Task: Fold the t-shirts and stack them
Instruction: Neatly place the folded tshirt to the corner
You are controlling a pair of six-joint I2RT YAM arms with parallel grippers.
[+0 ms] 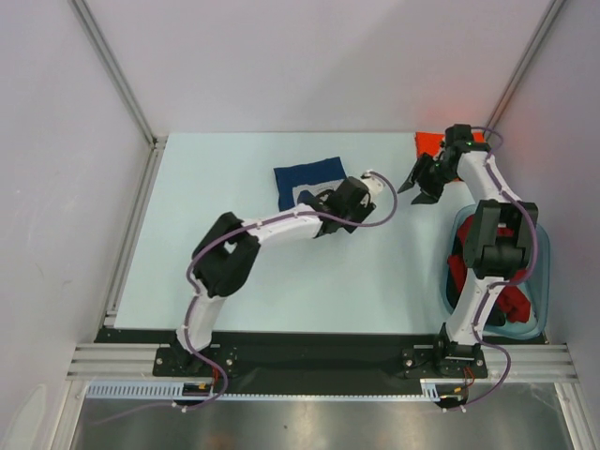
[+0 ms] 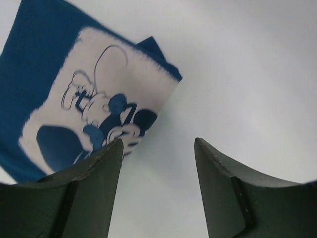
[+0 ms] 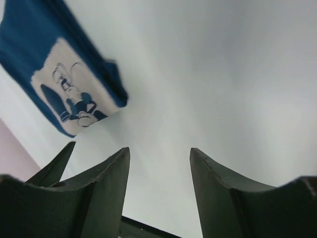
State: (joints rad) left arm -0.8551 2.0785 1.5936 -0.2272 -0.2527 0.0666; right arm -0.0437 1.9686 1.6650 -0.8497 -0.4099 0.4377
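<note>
Top view first. The navy t-shirt (image 1: 307,180) is lying folded into a neat rectangle on the table (image 1: 234,281), up around 12 o'clock from the middle. My guess is that's the start of the stack. The left gripper (image 1: 339,204) hangs right at the shirt's 4 o'clock corner, and the right gripper (image 1: 414,192) is off toward 3 o'clock from the shirt, well clear of it. The orange t-shirt (image 1: 431,142) sits at the table's 2 o'clock corner, half hidden by the right arm. The plastic tub (image 1: 542,281) at 4 o'clock holds red cloth (image 1: 514,305) and something dark, so there's probably plenty left to fold.

Left wrist cam: the jaws are spread fairly wide with only bare table between them, nothing held. The navy t-shirt fills the 10 o'clock part of the frame, white cartoon print facing up. The left-hand finger's tip overlaps the print's lower edge, but I can't tell if it's actually touching.

Right wrist cam: same deal, fingers parted, nothing in them, pale table in the gap. The navy t-shirt is small up at 10 o'clock, so this gripper is standing well off.

Both being empty makes sense to me if this fold's finished. I'd say the orange one's next, since it's nearest the right arm.
</note>
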